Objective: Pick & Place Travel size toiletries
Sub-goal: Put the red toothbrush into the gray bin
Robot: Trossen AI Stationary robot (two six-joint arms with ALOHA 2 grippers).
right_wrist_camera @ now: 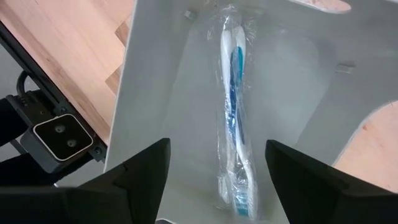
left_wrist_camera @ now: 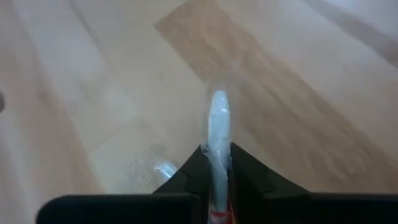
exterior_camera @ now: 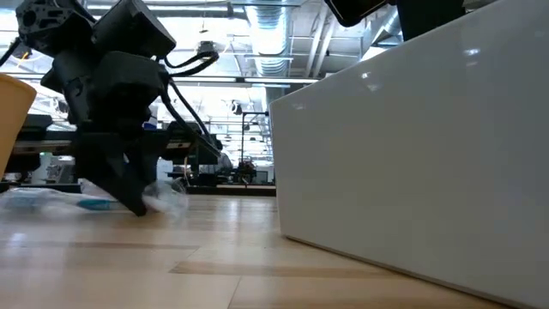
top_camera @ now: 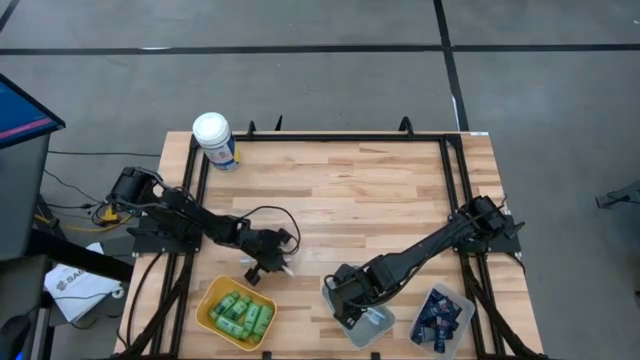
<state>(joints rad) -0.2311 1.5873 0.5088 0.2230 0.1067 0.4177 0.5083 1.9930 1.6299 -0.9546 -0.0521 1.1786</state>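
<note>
From above, the left gripper (top_camera: 272,268) sits low at centre-left of the table, just above the yellow tray (top_camera: 212,296) of green bottles (top_camera: 243,314), while the right gripper (top_camera: 352,303) hangs over the white tray (top_camera: 372,326) at lower centre, beside the clear tray (top_camera: 461,312) of navy tubes (top_camera: 437,317). In the left wrist view the fingers (left_wrist_camera: 193,171) are pinched on a wrapped toothbrush (left_wrist_camera: 218,134) — its long axis runs straight out ahead between them, over bare wood. In the right wrist view the fingers (right_wrist_camera: 140,168) stand wide apart, holding nothing, with a second wrapped toothbrush (right_wrist_camera: 236,124) lying lengthwise in the tray between them — so the left arm has the carrying to do.
</note>
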